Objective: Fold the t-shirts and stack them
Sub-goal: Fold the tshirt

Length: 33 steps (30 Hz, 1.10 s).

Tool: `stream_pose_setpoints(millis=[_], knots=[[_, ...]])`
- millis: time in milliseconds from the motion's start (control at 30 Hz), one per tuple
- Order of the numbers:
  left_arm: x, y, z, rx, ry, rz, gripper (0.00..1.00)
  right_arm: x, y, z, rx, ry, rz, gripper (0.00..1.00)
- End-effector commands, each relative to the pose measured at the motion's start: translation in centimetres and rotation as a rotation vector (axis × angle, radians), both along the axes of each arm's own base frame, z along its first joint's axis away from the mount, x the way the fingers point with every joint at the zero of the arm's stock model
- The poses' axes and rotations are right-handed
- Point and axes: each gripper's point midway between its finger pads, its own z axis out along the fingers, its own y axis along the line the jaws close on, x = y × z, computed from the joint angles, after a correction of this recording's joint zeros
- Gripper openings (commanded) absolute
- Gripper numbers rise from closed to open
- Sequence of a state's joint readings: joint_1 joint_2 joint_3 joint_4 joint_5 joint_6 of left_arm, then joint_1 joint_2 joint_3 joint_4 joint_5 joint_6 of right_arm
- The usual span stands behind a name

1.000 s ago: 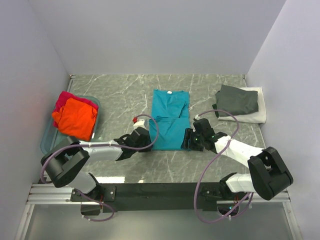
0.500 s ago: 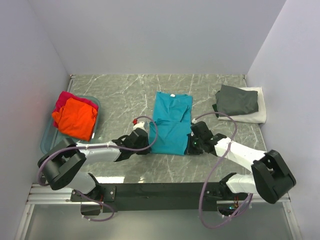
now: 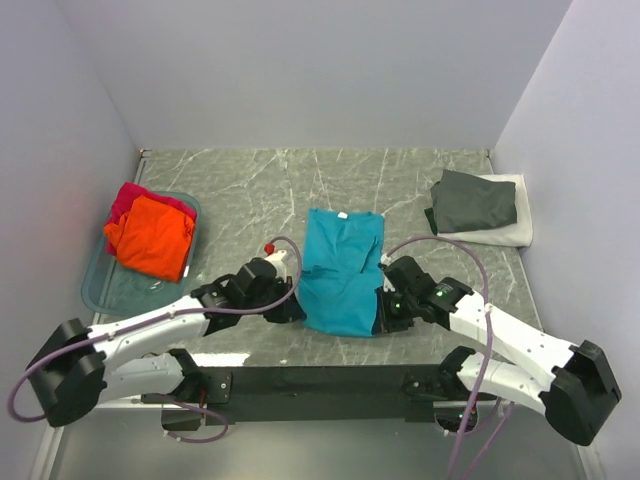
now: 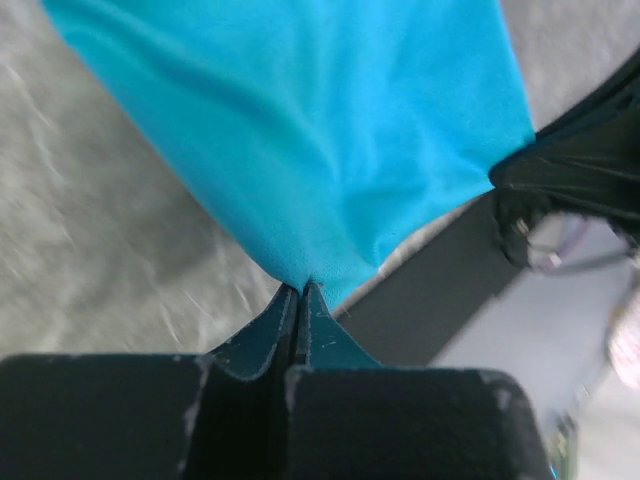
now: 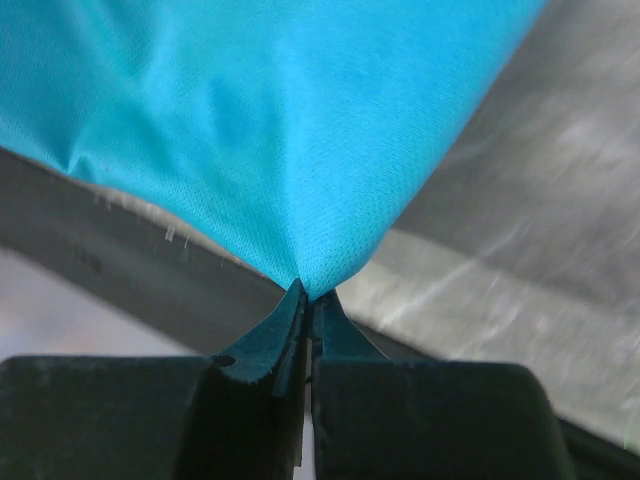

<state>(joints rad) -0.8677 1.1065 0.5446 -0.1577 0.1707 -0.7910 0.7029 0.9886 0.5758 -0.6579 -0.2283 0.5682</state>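
We see both grippers closed tight on the teal t-shirt (image 3: 343, 268), one at each of its near corners.

The left gripper (image 4: 300, 290) has its two dark fingers pressed together, with a pinch of teal cloth caught between the tips. From that pinch the shirt fans out ahead of the gripper and away to its right.

The right gripper (image 5: 308, 295) is likewise clamped, its fingertips meeting on a point of the same cloth. From there the shirt spreads ahead of it and off to its left.

From above, the shirt stretches between the two grippers, with its near hem running from one to the other. Its collar end lies farther out, beyond both of them, on the grey marbled table (image 3: 240, 190). We cannot tell whether the near hem is lifted off the table or resting on it.

The other shirts are well apart from both grippers. Far off to the left of the left gripper, and a little beyond it, the orange t-shirt (image 3: 150, 235) sits bunched on top of the magenta-red t-shirt (image 3: 126, 200). Both are in a clear bluish tub (image 3: 100, 290).

Well beyond the right gripper and off to its right, the dark grey t-shirt (image 3: 473, 200) lies folded on the white t-shirt (image 3: 512, 235).
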Motion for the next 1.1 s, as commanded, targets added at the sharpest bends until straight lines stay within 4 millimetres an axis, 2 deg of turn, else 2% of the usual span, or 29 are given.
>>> stream_pose_setpoints(millis=[0, 67, 100, 267, 400, 500, 600, 700, 833, 967, 1067], knots=[[-2.5, -0.6, 2.9, -0.080, 0.050, -0.093, 0.01, -2.2, 0.9, 3.3, 0.058, 0.039, 0.079, 0.00], [-3.5, -0.6, 3.6, -0.096, 0.072, -0.117, 0.01, -3.2, 1.5, 4.4, 0.106, 0.064, 0.119, 0.00], [-3.8, -0.5, 4.4, -0.115, 0.065, -0.127, 0.01, -3.9, 1.4, 4.6, 0.104, 0.080, 0.133, 0.00], [-6.1, 0.3, 5.8, -0.133, 0.115, -0.186, 0.01, -5.9, 1.4, 6.1, 0.127, 0.123, 0.209, 0.00], [-7.8, 0.1, 9.0, -0.227, 0.134, -0.251, 0.01, -7.8, 1.5, 7.4, 0.160, 0.182, 0.282, 0.00], [-8.5, 0.0, 11.6, -0.284, 0.122, -0.275, 0.01, -8.2, 1.5, 8.8, 0.173, 0.180, 0.312, 0.00], [-8.6, 0.1, 13.9, -0.329, 0.100, -0.272, 0.01, -7.9, 1.6, 10.4, 0.180, 0.151, 0.320, 0.00], [-8.5, 0.2, 15.2, -0.348, 0.083, -0.252, 0.00, -7.3, 1.6, 11.7, 0.173, 0.113, 0.316, 0.00], [-7.3, 0.5, 15.6, -0.347, 0.052, -0.175, 0.01, -5.3, 1.2, 12.8, 0.118, 0.023, 0.265, 0.00], [-4.9, 0.8, 15.0, -0.329, 0.010, -0.037, 0.01, -3.1, 0.6, 12.4, 0.052, -0.036, 0.215, 0.00], [-3.2, 0.7, 14.8, -0.338, -0.039, 0.039, 0.00, -1.2, 1.0, 12.2, 0.059, -0.080, 0.180, 0.00]])
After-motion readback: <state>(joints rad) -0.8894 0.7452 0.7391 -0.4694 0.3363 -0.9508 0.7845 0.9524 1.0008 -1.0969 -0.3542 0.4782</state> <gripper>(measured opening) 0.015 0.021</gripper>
